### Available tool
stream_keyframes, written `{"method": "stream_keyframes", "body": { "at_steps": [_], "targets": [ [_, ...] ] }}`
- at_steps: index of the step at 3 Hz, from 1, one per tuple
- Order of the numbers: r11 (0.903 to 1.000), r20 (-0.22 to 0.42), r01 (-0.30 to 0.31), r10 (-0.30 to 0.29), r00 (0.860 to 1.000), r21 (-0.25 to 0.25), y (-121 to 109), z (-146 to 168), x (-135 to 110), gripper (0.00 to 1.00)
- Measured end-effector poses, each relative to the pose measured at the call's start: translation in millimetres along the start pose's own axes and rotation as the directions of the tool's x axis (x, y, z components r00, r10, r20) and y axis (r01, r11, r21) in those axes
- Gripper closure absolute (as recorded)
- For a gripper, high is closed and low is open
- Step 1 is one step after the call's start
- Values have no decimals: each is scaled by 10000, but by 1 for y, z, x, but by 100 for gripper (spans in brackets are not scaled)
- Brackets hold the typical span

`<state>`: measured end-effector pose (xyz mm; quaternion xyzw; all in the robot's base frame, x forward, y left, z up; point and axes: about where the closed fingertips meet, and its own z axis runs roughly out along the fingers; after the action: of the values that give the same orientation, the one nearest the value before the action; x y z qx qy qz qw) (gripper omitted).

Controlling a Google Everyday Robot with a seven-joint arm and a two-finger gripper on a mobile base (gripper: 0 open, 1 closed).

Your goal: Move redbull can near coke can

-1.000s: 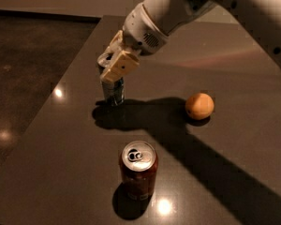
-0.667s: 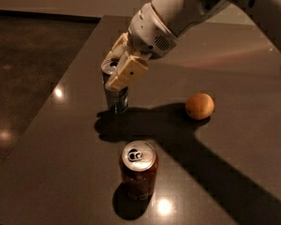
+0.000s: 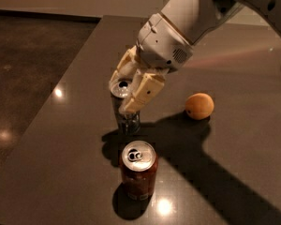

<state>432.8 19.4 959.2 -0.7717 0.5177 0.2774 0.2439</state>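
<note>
The slim silver redbull can [image 3: 125, 108] stands upright just behind the coke can [image 3: 138, 170], a short gap between them. The coke can is stout and dark red with a shiny silver top and pull tab, near the table's front. My gripper [image 3: 123, 94] comes down from the upper right and its cream fingers [image 3: 143, 93] are closed around the top of the redbull can, hiding part of its right side. The can's base is at the table surface; I cannot tell if it touches.
An orange [image 3: 199, 106] lies on the dark table [image 3: 243, 144] to the right of the cans. The table's left edge runs diagonally, with dark floor [image 3: 28, 69] beyond it. My arm's shadow falls across the table's middle right.
My gripper has carried the redbull can from the far left part of the table toward the front, closer to the coke can. The coke can and orange have not moved.
</note>
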Motion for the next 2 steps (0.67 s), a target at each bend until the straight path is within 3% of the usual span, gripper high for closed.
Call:
{"method": "stream_keyframes", "body": {
  "at_steps": [2],
  "targets": [
    [9938, 186, 161, -141, 9997, -1105, 28, 3, 22, 100]
  ]
}}
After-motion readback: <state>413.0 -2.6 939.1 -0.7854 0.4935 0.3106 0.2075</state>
